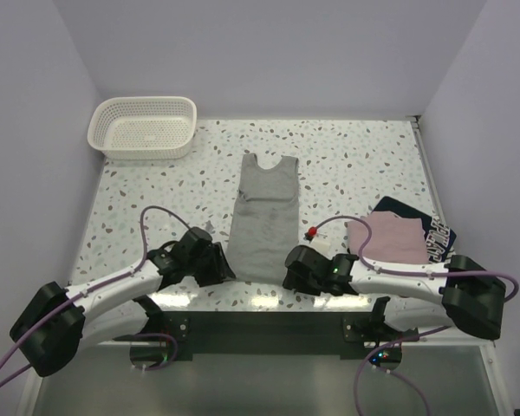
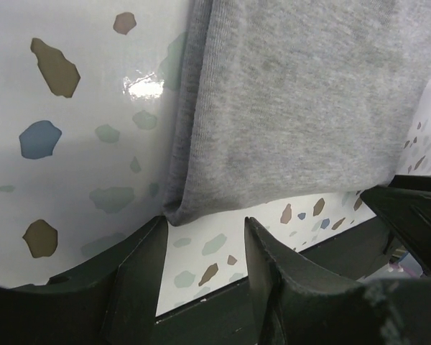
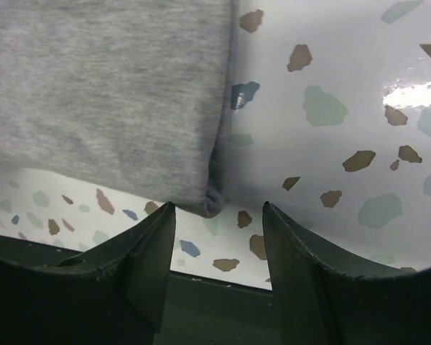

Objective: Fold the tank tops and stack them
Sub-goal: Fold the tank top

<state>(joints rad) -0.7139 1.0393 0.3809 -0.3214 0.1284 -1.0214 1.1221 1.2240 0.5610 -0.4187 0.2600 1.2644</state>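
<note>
The grey tank top (image 1: 264,212) lies flat mid-tabletop (image 1: 355,165), neck toward 12 o'clock. The left hand (image 1: 222,269) sits at its 7 o'clock hem corner and the right hand (image 1: 291,267) at the 5 o'clock corner. Both are parted, with the corner at the fingertips and nothing pinched. At 3 o'clock the folded pink top (image 1: 388,238) rests on the navy top (image 1: 438,238). The white basket (image 1: 143,130) sits at 10 o'clock
</note>
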